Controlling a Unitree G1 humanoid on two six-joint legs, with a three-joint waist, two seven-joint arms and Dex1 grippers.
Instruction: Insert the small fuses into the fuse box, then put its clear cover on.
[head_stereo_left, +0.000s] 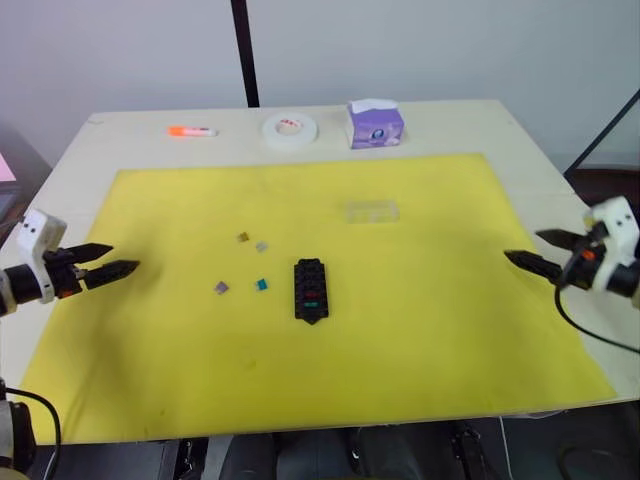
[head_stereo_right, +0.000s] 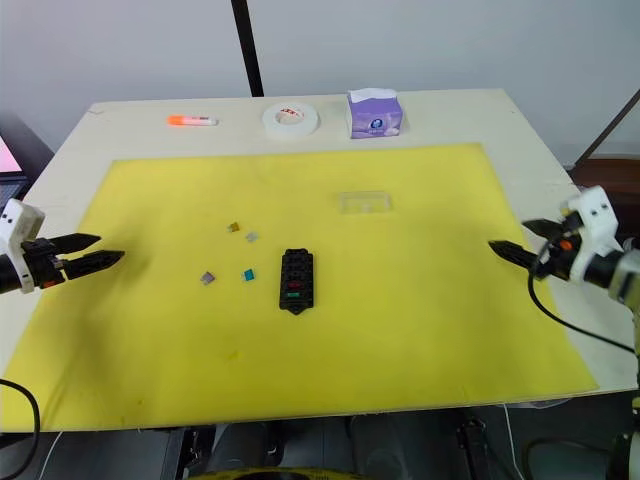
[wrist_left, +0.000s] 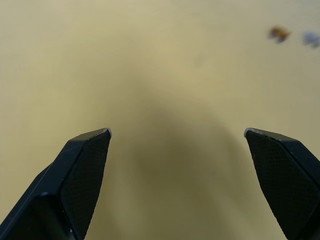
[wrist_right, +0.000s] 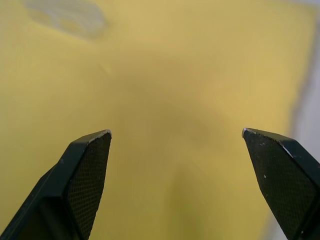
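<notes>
The black fuse box (head_stereo_left: 310, 290) lies mid-mat with its pointed end toward me; a red and a green fuse sit in its slots. Loose small fuses lie to its left: brown (head_stereo_left: 242, 237), grey (head_stereo_left: 262, 246), purple (head_stereo_left: 221, 287) and teal (head_stereo_left: 262, 285). The clear cover (head_stereo_left: 372, 211) lies flat, further back and right of the box. My left gripper (head_stereo_left: 122, 258) hovers open over the mat's left edge, well left of the fuses. Over the mat's right edge, my right gripper (head_stereo_left: 523, 245) is open and empty. The left wrist view shows the brown fuse (wrist_left: 278, 33) and grey fuse (wrist_left: 311, 38).
A yellow mat (head_stereo_left: 420, 330) covers most of the pale table (head_stereo_left: 70, 170). Along the far edge stand an orange marker (head_stereo_left: 190, 131), a white tape roll (head_stereo_left: 290, 128) and a purple tissue box (head_stereo_left: 375, 124). A black pole (head_stereo_left: 244, 50) rises behind the table.
</notes>
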